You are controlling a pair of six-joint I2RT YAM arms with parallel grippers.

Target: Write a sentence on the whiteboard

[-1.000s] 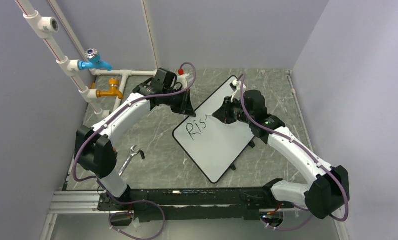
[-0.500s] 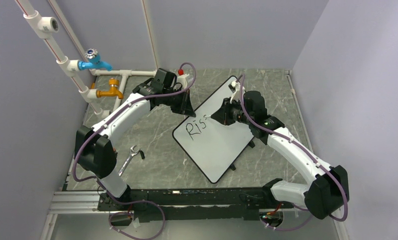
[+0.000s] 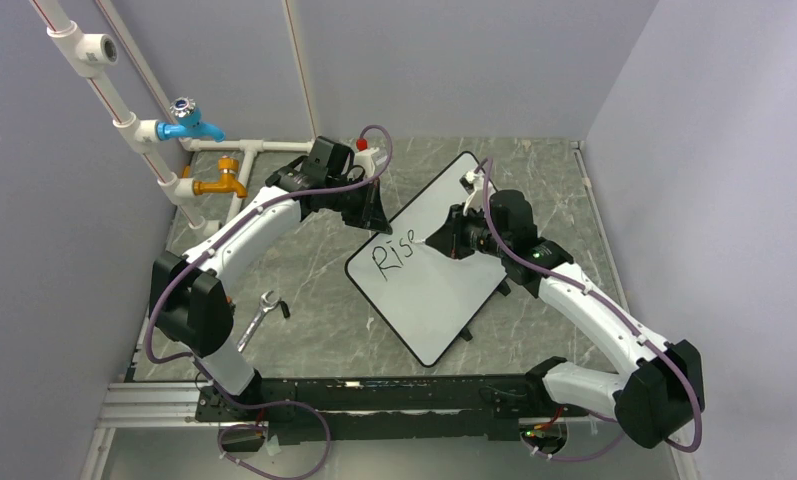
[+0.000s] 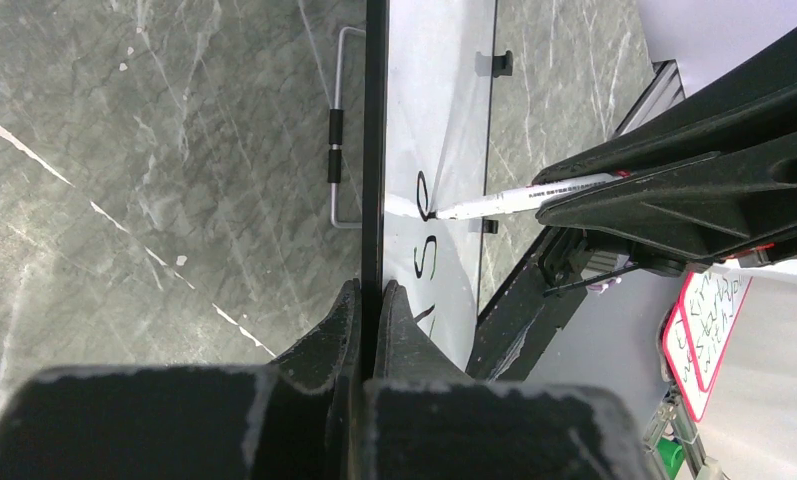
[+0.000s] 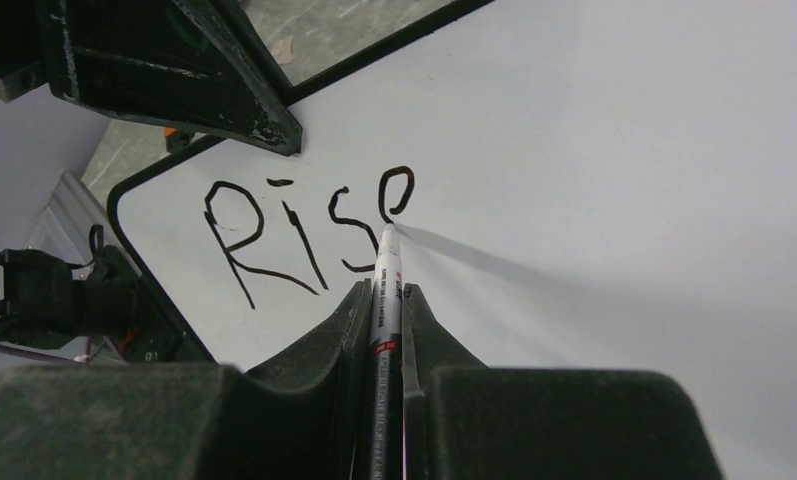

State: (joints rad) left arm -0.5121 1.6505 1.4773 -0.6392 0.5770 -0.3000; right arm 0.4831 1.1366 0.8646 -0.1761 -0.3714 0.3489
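Two claws at the centre whiteboard [image 3: 444, 300], left claw [image 4: 371, 290] pinched shut on its edge; right claw [image 5: 386, 290] clamping a white marker [image 5: 388, 258], tip touching the sentence [image 5: 296, 235] "Rise"

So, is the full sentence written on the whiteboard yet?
No, the sentence on the whiteboard reads only "Rise", with the marker tip at the e.

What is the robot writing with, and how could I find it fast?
Find the big white board in the middle of the grey table. On it are black letters spelling "Rise", and the tip of the pen sits at the last letter. It is thin and white, pinched in the right gripper, unlike the chunky black parts around it.
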